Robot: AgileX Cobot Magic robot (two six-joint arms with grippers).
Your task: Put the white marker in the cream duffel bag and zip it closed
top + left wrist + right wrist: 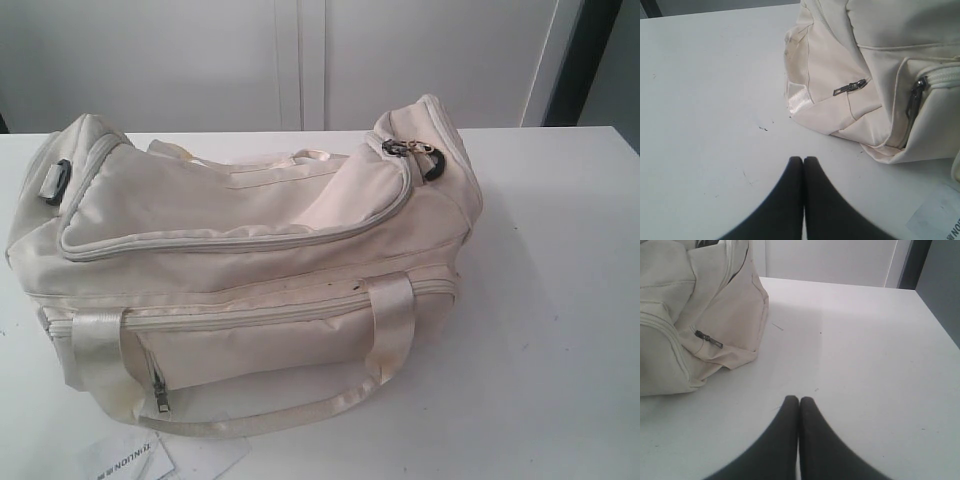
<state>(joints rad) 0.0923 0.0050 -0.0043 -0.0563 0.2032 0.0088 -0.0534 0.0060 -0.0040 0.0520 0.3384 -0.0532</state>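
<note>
The cream duffel bag (250, 260) lies across the white table (560, 300), its curved top flap zipped, with the slider (405, 148) at the bag's right end. Its strap handles (390, 320) hang over the front zip pocket. The white marker is out of view. Neither arm shows in the exterior view. My left gripper (803, 159) is shut with nothing in it, hovering over bare table short of the bag's end (875, 85). My right gripper (799, 399) is also shut and empty, apart from the bag's other end (700, 315).
A white printed paper tag (135, 455) lies at the table's front edge by the bag's left corner; it also appears in the left wrist view as a paper tag (940, 220). A white wall and a dark doorway (590, 60) stand behind the table.
</note>
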